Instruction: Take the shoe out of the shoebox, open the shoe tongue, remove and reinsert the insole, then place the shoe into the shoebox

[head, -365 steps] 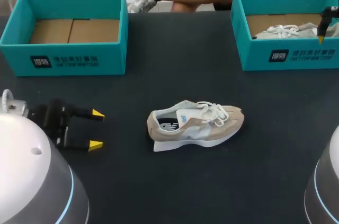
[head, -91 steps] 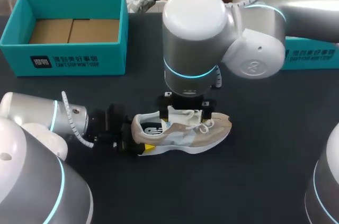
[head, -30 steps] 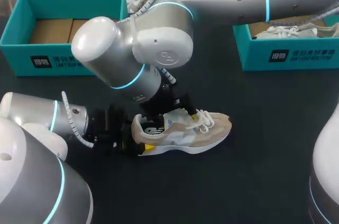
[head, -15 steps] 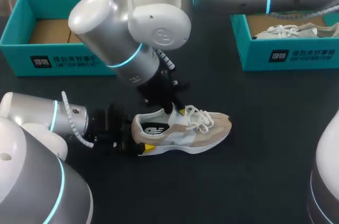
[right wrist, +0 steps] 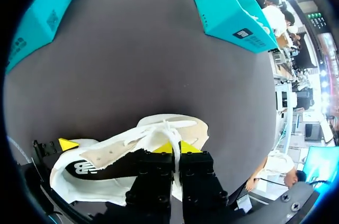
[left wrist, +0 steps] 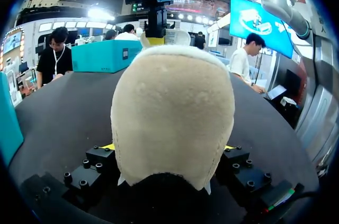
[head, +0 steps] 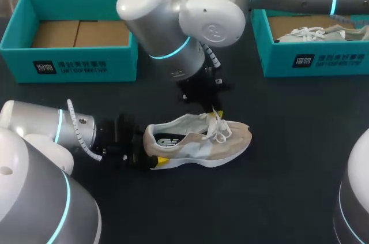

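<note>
At the throat of the shoe [head: 199,143], the right gripper [right wrist: 176,147] pinches the white tongue [right wrist: 168,131] between closed yellow tips. At the shoe's rear, the left gripper [left wrist: 168,146] clamps the heel [left wrist: 172,107] from both sides. The shoe rests sole-down on the dark table [head: 288,169], outside both boxes. The left shoebox [head: 69,62] stands well beyond its heel, and the right shoebox [head: 311,59], holding a second shoe [head: 311,35], well beyond its toe.
</note>
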Available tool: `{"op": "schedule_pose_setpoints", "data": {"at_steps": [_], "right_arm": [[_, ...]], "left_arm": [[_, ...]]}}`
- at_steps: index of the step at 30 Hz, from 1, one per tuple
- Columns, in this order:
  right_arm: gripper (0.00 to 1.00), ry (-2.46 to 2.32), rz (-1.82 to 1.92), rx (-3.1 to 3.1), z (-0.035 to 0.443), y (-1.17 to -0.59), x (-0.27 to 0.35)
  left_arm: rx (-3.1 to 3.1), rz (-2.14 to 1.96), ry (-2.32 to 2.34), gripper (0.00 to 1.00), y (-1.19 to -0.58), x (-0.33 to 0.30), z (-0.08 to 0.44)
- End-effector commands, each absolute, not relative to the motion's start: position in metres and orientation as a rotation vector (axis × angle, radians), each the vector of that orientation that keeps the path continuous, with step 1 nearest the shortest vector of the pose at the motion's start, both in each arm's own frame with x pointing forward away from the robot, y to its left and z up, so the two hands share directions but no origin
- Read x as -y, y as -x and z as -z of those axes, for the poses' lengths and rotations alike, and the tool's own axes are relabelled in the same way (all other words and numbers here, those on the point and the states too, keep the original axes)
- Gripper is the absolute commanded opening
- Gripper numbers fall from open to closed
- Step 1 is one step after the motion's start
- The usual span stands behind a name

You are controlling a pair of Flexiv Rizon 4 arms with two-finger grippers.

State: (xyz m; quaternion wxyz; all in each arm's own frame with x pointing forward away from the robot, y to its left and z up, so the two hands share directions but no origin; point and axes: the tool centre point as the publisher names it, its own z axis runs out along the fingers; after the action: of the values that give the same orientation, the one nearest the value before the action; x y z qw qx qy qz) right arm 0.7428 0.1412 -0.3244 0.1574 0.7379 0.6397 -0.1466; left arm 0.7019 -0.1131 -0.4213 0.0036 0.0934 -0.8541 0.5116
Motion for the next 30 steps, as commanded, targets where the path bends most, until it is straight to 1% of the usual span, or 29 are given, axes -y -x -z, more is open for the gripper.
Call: {"op": "schedule_pose_setpoints", "data": {"at_steps": [1, 6, 14, 26, 27, 28, 29, 30], "right_arm": [[0.0, -2.512, 0.19, -1.182, 0.325, -0.739, -0.126], [0.0, -2.486, 0.198, -1.154, 0.329, -0.739, -0.118], [0.0, -2.478, 0.223, -1.092, 0.352, -0.741, -0.097], [0.0, -2.49, 0.292, -1.056, 0.384, -0.729, -0.093], [0.18, -2.485, 0.294, -1.051, 0.384, -0.729, -0.094], [0.42, -2.485, 0.294, -1.049, 0.382, -0.727, -0.097], [0.49, -2.477, 0.295, -1.04, 0.38, -0.726, -0.099], [0.76, -2.473, 0.295, -1.036, 0.378, -0.727, -0.097]], "left_arm": [[2.681, -1.598, -0.295, 0.0, -0.7, 0.112, 0.431], [2.681, -1.598, -0.295, 0.0, -0.7, 0.112, 0.431], [2.681, -1.598, -0.295, 0.0, -0.7, 0.112, 0.431], [2.681, -1.598, -0.295, 0.0, -0.7, 0.112, 0.431], [2.681, -1.598, -0.295, 0.0, -0.7, 0.112, 0.431], [2.681, -1.598, -0.295, 0.0, -0.7, 0.112, 0.431], [2.681, -1.598, -0.295, 0.0, -0.7, 0.112, 0.431], [2.681, -1.598, -0.295, 0.0, -0.7, 0.112, 0.431]]}}
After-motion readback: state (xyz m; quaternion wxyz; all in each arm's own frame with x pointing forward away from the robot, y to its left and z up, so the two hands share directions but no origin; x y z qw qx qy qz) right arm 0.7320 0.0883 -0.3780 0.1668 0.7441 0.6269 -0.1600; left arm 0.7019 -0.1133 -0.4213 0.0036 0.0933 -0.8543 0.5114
